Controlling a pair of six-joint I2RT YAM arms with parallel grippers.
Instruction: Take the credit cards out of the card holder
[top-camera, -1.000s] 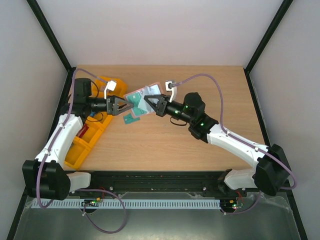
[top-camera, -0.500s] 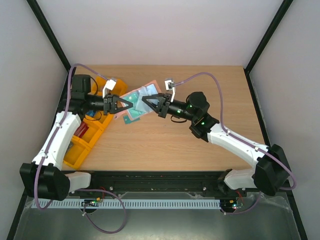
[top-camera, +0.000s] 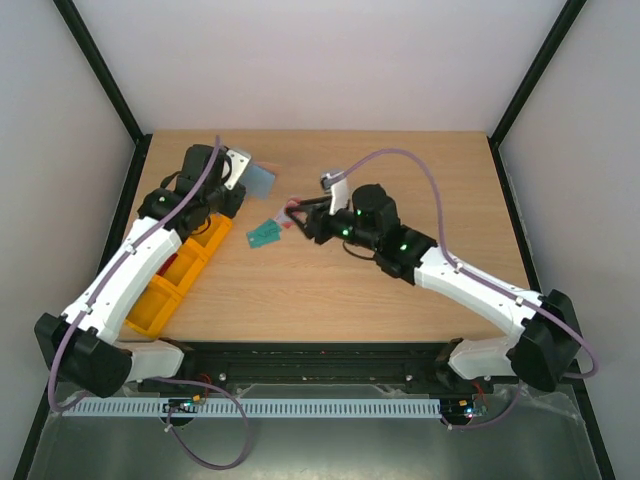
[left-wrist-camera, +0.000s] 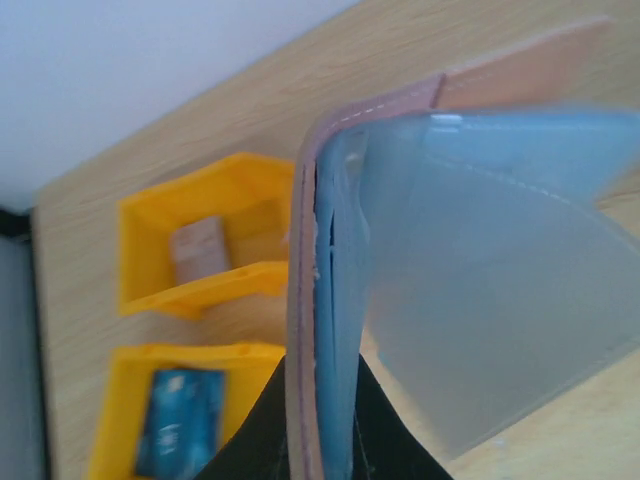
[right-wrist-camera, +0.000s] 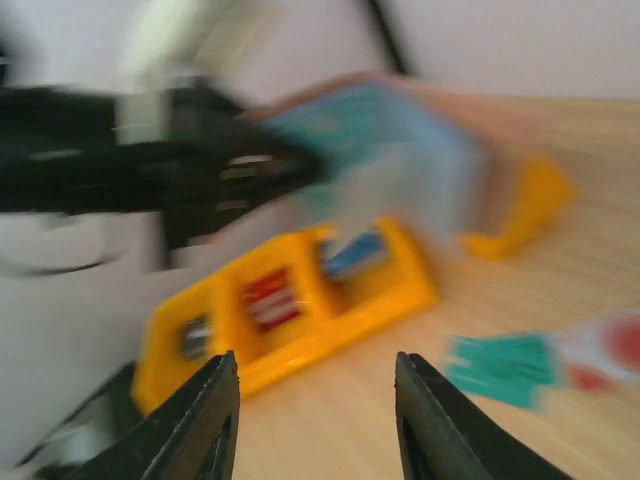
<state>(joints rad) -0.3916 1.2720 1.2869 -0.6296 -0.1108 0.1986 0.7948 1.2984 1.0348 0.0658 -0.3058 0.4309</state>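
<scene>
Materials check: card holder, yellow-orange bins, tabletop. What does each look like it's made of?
The card holder: outside probably leather or faux leather, matte reddish-brown with a stitched edge. Its inner pockets look like soft translucent grey-blue plastic with a slight sheen.
The bins: moulded hard plastic, with smooth, uniform yellow-orange walls.
The table: wood or wood-look laminate, with pale grain lines; cannot tell which.
</scene>
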